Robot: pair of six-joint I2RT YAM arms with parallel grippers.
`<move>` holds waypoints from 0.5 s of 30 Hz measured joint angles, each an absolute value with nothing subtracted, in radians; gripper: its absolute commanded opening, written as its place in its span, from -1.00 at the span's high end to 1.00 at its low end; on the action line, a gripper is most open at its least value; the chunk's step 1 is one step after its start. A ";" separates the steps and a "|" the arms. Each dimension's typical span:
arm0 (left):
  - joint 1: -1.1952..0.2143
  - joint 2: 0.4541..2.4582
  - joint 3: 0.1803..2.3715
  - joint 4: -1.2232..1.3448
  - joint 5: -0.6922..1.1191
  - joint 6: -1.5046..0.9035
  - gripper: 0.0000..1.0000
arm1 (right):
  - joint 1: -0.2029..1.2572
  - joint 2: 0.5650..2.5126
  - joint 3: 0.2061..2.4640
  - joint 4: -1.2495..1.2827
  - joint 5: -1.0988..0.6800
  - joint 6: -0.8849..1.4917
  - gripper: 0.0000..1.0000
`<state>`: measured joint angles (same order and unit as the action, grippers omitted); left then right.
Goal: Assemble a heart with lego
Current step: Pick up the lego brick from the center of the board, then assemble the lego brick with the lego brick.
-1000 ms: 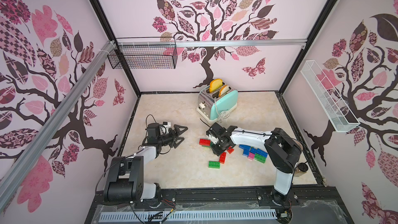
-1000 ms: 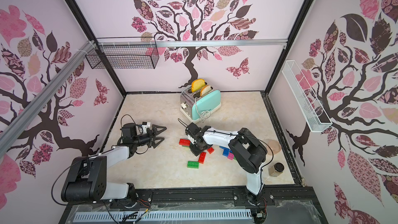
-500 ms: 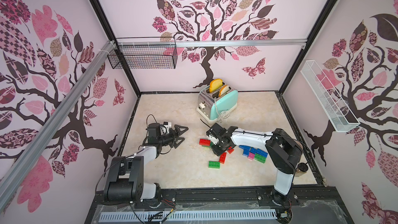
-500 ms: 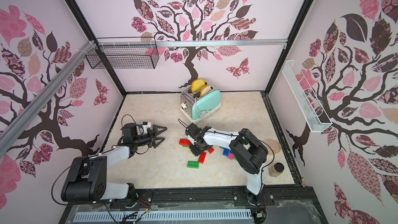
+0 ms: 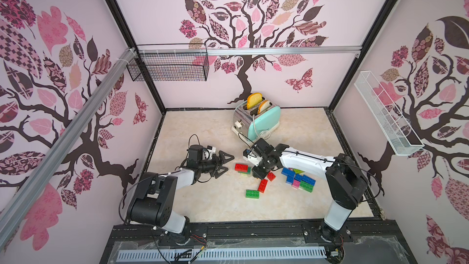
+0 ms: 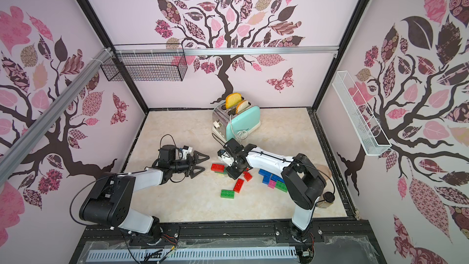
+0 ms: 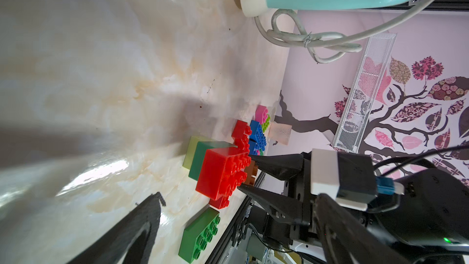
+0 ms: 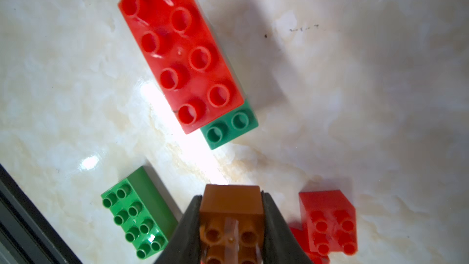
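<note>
The right gripper point(image 8: 231, 199) is clamped on a brown brick point(image 8: 228, 206), just beside the red-on-green stack point(image 8: 180, 52). The left gripper point(image 5: 230, 163) stands spread wide on the stack's opposite side, apart from it. Loose bricks point(image 5: 252, 194) lie near the stack, around the right gripper.

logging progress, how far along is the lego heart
Done: only a red eight-stud plastic brick sits on a dark green brick on a pale yellow-green one. In hand: the right hand is shut on a brown four-stud brick. Left: no heart shape yet; left hand open, light green eight-stud brick and blue-pink pile loose.
</note>
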<state>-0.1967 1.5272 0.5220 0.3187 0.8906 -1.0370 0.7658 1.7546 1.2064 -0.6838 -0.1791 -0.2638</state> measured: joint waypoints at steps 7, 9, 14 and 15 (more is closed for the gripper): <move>-0.255 1.573 0.538 0.330 0.888 -1.028 -0.88 | 0.759 1.758 1.272 -0.695 -0.218 -0.398 0.54; -0.260 1.579 0.540 0.339 0.888 -1.024 -0.82 | 0.754 1.766 1.290 -0.706 -0.220 -0.435 0.54; -0.263 1.589 0.540 0.347 0.887 -1.017 -0.71 | 0.730 1.799 1.329 -0.740 -0.249 -0.519 0.54; -0.264 1.591 0.540 0.347 0.887 -1.016 -0.68 | 0.723 1.805 1.336 -0.748 -0.255 -0.535 0.54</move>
